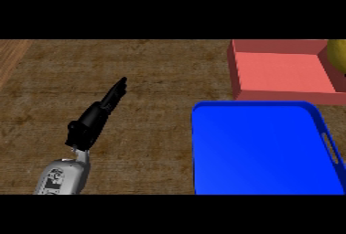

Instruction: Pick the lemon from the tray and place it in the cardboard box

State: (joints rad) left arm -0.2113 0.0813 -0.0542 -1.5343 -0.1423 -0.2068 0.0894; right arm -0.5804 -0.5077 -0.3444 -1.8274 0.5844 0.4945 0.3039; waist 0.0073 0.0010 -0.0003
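Left forearm [64, 176]: grey casing, coming in from the lower edge at the view's left, angled up and to the right.
Left hand [93, 122]: black, fingers [119, 89] straight and held together, pointing toward the far right; it is spread flat rather than curled and holds nothing. It lies over the counter; whether it touches the top, I cannot tell.
Tray [197, 151]: bright blue and glossy, rectangular with rounded corners and a low raised rim; a long handle slot [331, 147] is cut in its right side. It fills the near right and runs out of the lower edge.
Counter [142, 151]: brown, with a coarse mottled grain; a paler, wood-grained strip [10, 61] shows at the far left.
Room to move: a wide stretch of counter lies between the hand and the tray's left rim, and more beyond the fingertips toward the far edge.
Box [236, 68]: salmon red, square, with upright flat walls and an open top, just beyond the tray's far rim.
Lemon [338, 55]: yellow and rounded, at the far right in front of the box's right wall in the view and off the tray, cut by the view's edge.
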